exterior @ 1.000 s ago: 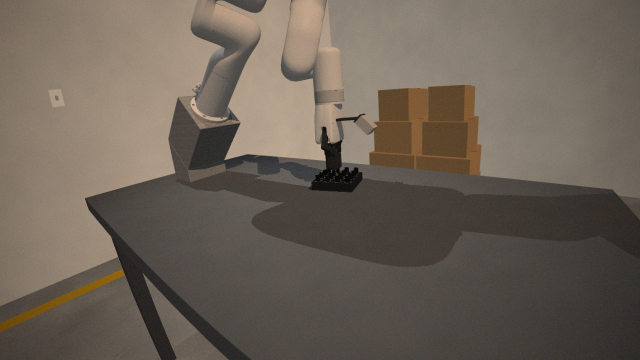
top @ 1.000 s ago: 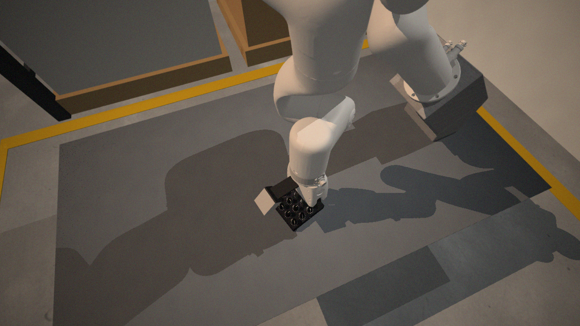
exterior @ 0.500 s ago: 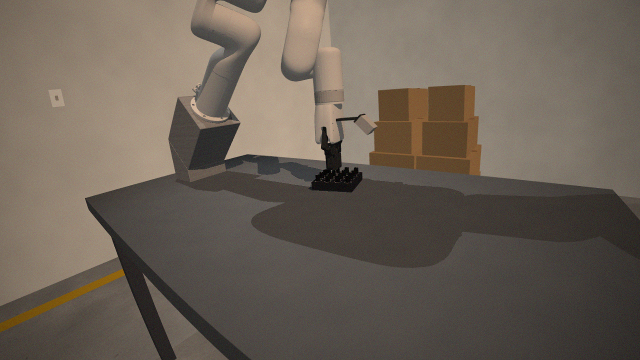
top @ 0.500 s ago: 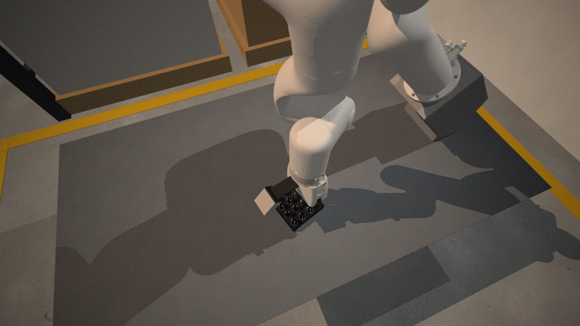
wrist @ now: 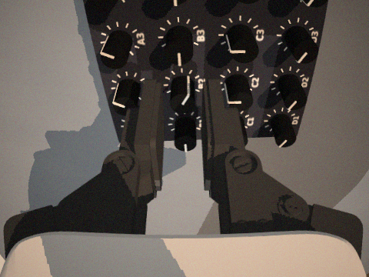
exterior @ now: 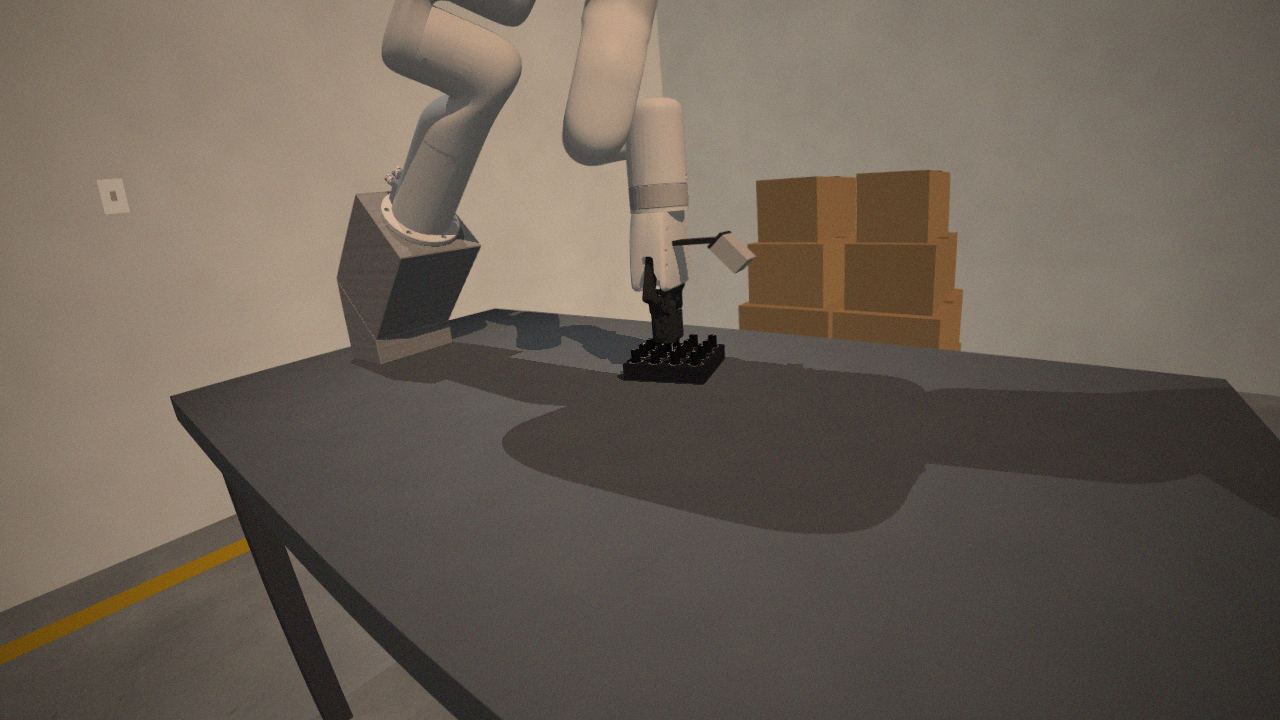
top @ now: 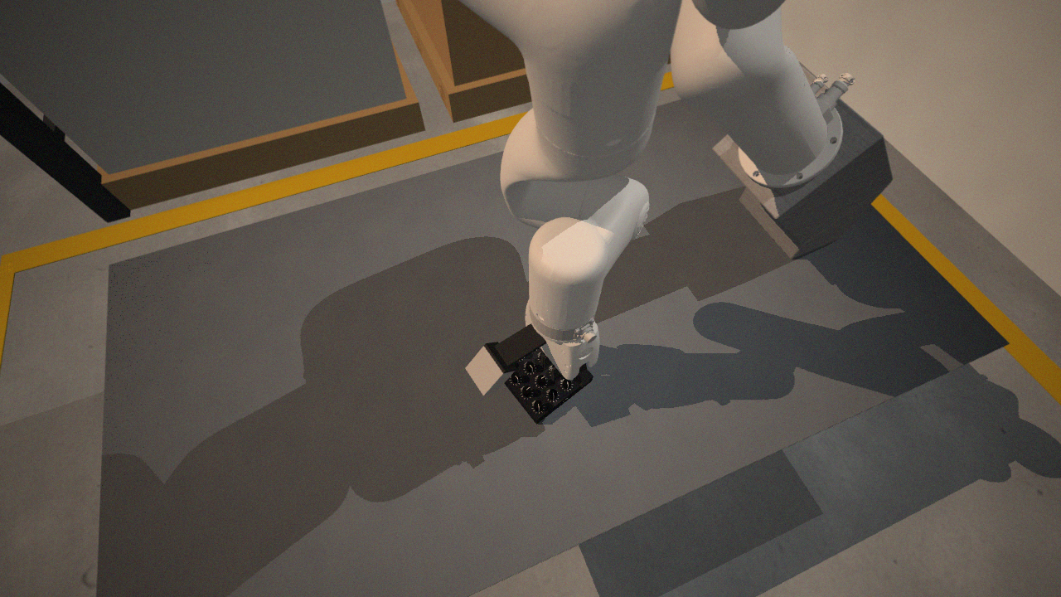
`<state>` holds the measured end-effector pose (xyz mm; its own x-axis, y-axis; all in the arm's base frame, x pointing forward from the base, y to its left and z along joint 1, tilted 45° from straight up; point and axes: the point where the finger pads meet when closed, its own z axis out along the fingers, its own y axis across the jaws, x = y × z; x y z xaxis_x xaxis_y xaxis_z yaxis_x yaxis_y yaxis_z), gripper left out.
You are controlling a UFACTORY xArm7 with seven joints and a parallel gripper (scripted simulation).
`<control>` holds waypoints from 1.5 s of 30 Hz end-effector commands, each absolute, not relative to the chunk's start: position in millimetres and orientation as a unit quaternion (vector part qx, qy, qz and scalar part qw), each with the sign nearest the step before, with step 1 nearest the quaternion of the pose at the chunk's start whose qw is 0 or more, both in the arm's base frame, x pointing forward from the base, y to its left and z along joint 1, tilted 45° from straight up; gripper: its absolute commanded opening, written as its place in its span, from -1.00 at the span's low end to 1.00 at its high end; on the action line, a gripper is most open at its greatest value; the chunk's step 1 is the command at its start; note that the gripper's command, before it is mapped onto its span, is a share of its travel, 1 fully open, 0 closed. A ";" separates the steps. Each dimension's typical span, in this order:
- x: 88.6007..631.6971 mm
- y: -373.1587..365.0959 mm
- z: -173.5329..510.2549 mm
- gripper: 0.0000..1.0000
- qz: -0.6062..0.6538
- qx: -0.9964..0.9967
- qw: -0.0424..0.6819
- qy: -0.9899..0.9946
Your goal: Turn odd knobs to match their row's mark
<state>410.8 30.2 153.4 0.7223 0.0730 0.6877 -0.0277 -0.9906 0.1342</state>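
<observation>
Black knob box (top: pixel 547 412) (exterior: pixel 664 372) (wrist: pixel 262 125) on a gray table (top: pixel 459 534) (exterior: pixel 402 465) (wrist: pixel 38 58), at twelve o'clock in the wrist view.
The gripper's (top: pixel 582 373) (exterior: pixel 666 338) (wrist: pixel 181 82) fingers stand slightly apart, gaps showing at nine and three o'clock of knob B2 (wrist: pixel 179 93).

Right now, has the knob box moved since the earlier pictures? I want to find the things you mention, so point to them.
No; the knob box (top: pixel 535 400) (exterior: pixel 666 370) sits unmoved against the arm's base (top: pixel 838 200) (exterior: pixel 411 291).
</observation>
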 end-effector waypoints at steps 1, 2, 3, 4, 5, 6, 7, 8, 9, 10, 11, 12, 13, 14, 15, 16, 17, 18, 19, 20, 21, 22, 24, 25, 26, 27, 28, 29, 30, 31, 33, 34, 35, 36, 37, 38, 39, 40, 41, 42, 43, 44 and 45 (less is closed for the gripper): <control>413.7 29.8 151.1 -0.61 0.374 0.925 0.068 0.012; 414.1 29.7 150.6 -0.61 0.374 0.925 0.068 0.012; 414.6 29.6 150.2 -0.61 0.374 0.925 0.068 0.012; 414.6 29.6 150.2 -0.61 0.374 0.925 0.068 0.012; 414.6 29.6 150.2 -0.61 0.374 0.925 0.068 0.012; 415.0 29.6 149.8 -0.61 0.374 0.925 0.068 0.012; 415.3 29.5 149.4 -0.61 0.374 0.925 0.068 0.012; 415.6 29.5 149.1 -0.61 0.374 0.925 0.068 0.012; 415.9 29.4 148.8 -0.61 0.374 0.925 0.068 0.012; 416.1 29.4 148.6 -0.61 0.374 0.925 0.068 0.012; 416.3 29.4 148.4 -0.61 0.374 0.925 0.068 0.012; 416.4 29.4 148.3 -0.61 0.374 0.925 0.068 0.012; 416.5 29.3 148.2 -0.61 0.374 0.925 0.068 0.012; 416.5 29.3 148.2 -0.61 0.374 0.925 0.068 0.012; 416.5 29.3 148.2 -0.61 0.374 0.925 0.068 0.012; 416.5 29.3 148.2 -0.61 0.374 0.925 0.068 0.012; 416.5 29.3 148.2 -0.61 0.374 0.925 0.068 0.012; 416.5 29.3 148.2 -0.61 0.374 0.925 0.068 0.012; 416.5 29.3 148.2 -0.61 0.374 0.925 0.068 0.012; 416.5 29.3 148.2 -0.61 0.374 0.925 0.068 0.012; 416.5 29.3 148.2 -0.61 0.374 0.925 0.068 0.012; 416.5 29.3 148.2 -0.61 0.374 0.925 0.068 0.012; 416.5 29.3 148.2 -0.61 0.374 0.925 0.068 0.012; 416.5 29.3 148.2 -0.61 0.374 0.925 0.068 0.012; 416.5 29.3 148.2 -0.61 0.374 0.925 0.068 0.012; 416.5 29.3 148.2 -0.61 0.374 0.925 0.068 0.012; 416.5 29.3 148.2 -0.61 0.374 0.925 0.068 0.012; 416.5 29.3 148.2 -0.61 0.374 0.925 0.068 0.012; 416.5 29.3 148.2 -0.61 0.374 0.925 0.068 0.012; 416.5 29.3 148.2 -0.61 0.374 0.925 0.068 0.012; 416.5 29.3 148.2 -0.61 0.374 0.925 0.068 0.012; 416.5 29.3 148.2 -0.61 0.374 0.925 0.068 0.012; 416.5 29.3 148.2 -0.61 0.374 0.925 0.068 0.012; 416.5 29.3 148.2 -0.61 0.374 0.925 0.068 0.012; 416.5 29.3 148.2 -0.61 0.374 0.925 0.068 0.012; 416.5 29.3 148.2 -0.61 0.374 0.925 0.068 0.012; 416.5 29.3 148.2 -0.61 0.374 0.925 0.068 0.012; 416.5 29.3 148.2 -0.61 0.374 0.925 0.068 0.012; 416.5 29.3 148.2 -0.61 0.374 0.925 0.068 0.012; 416.5 29.3 148.2 -0.61 0.374 0.925 0.068 0.012; 416.5 29.3 148.2 -0.61 0.374 0.925 0.068 0.012; 416.5 29.3 148.2 -0.61 0.374 0.925 0.068 0.012; 416.5 29.3 148.2 -0.61 0.374 0.925 0.068 0.012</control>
<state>416.3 29.2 147.8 0.7213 0.0733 0.6888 -0.0281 -0.9905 0.1348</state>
